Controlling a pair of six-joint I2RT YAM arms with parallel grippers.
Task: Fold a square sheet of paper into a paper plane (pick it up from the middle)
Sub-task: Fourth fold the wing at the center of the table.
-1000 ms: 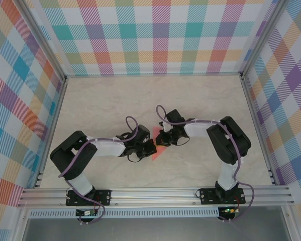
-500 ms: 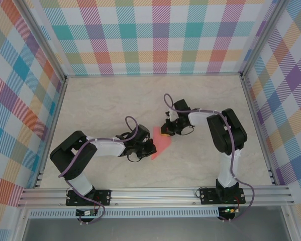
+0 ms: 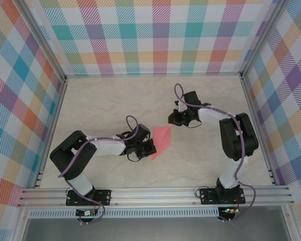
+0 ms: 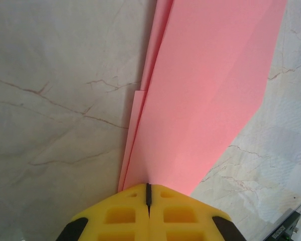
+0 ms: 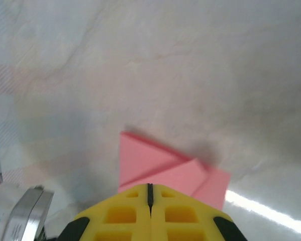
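Two closed pairs: left fingers point(image 4: 156, 196) touch the folded pink paper's point(image 3: 161, 141) end, mid-way across the bench point(image 3: 105, 100); right fingers point(image 5: 156, 196) hover empty, nearer the far edge.

Open table point(image 3: 115, 100) beyond paper plane point(image 3: 161, 140); walls point(image 3: 155, 40) enclose.

Matt pink paper point(image 4: 205, 100); smooth marbled tabletop point(image 4: 55, 75)
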